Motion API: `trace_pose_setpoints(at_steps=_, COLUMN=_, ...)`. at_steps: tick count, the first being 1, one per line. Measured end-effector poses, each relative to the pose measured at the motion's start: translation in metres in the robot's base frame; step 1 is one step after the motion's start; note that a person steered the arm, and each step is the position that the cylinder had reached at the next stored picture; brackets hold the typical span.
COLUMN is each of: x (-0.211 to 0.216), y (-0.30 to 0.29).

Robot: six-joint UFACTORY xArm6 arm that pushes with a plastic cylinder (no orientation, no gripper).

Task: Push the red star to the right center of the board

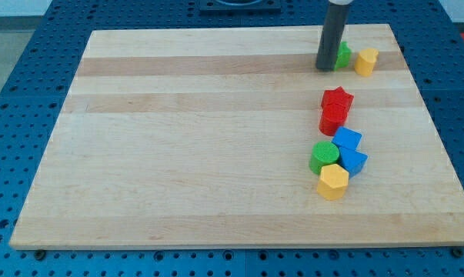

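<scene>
The red star (338, 99) lies on the wooden board (201, 146) at the view's right, a little above mid-height. It touches a second red block (333, 119) just below it. My tip (325, 68) stands near the view's top right, above the red star and apart from it. A green block (343, 54) sits right behind the rod, partly hidden by it. A yellow block (365, 61) lies just to the right of the green one.
Below the red blocks lies a tight cluster: two blue blocks (347, 141) (354, 161), a green cylinder (323, 156) and a yellow hexagon (332, 181). The board's right edge (439, 146) runs well away from them.
</scene>
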State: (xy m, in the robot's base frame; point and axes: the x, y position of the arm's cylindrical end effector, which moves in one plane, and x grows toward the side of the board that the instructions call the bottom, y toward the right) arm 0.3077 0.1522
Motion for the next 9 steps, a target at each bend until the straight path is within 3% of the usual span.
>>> trace_pose_setpoints(at_steps=4, x=0.000, y=0.034)
trace_pose_setpoints(at_steps=7, x=0.003, y=-0.060)
trace_pose_setpoints(at_steps=9, x=0.003, y=-0.077)
